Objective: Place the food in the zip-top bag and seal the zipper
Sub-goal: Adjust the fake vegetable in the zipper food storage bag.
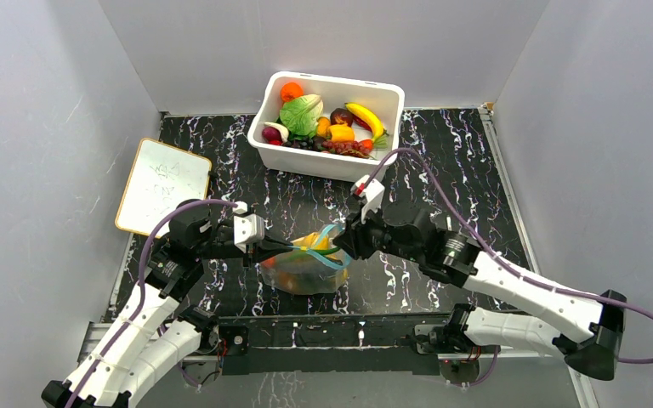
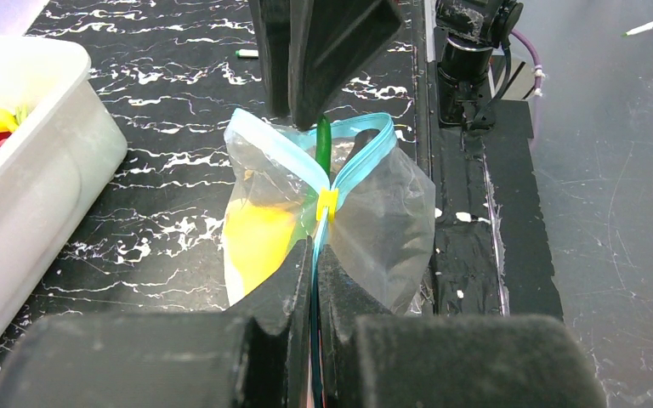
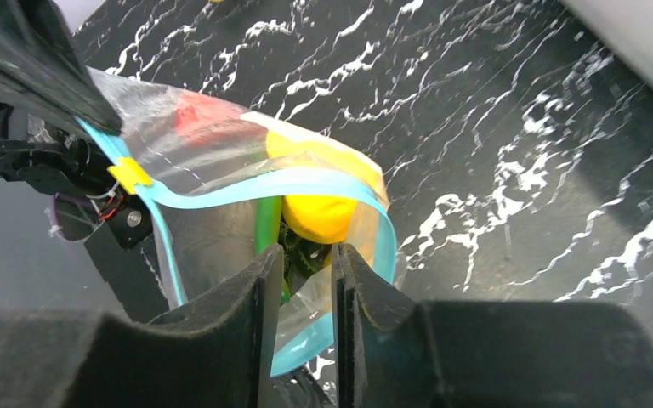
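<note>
Left hand (image 2: 315, 265) pinches zipper (image 2: 366, 161); right hand's (image 3: 306, 255) grip at the mouth is unclear. Zip-top bag (image 2: 391, 229) looks limp and slippery, so hold it by the stiffer zipper strip.

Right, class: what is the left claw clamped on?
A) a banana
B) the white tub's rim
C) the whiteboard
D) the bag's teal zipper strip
D: the left wrist view shows the left claw shut on the teal zipper strip of the bag, with the yellow slider just past its tips.
</note>
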Action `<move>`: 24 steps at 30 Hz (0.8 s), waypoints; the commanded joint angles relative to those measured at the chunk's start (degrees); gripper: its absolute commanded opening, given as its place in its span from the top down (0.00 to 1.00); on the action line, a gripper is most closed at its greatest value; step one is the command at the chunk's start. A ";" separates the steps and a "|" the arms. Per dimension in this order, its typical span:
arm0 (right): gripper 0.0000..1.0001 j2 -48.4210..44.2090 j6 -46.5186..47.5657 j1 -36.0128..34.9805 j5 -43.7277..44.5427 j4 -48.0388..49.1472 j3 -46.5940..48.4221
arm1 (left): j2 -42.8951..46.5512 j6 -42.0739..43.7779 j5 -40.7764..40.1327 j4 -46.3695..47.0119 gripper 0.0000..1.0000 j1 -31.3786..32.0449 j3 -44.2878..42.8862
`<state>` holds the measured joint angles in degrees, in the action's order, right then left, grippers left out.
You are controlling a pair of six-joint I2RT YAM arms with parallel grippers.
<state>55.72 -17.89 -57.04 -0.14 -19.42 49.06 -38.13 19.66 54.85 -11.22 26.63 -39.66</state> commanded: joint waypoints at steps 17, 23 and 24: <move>0.48 5.24 34.80 -0.30 -20.22 5.36 14.32 | 0.96 -2.68 1.49 3.27 1.00 -0.05 -1.83; 0.48 9.46 38.53 -1.33 -24.93 6.69 15.25 | 1.57 -3.97 0.93 4.32 1.00 -0.06 -1.49; 0.48 9.89 38.81 -1.52 -25.30 6.68 15.23 | 1.68 -4.15 0.76 4.51 1.00 -0.01 -1.53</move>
<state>64.97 16.71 -57.63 -20.99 -17.39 60.66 -37.91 16.43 54.63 -10.24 26.63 -39.66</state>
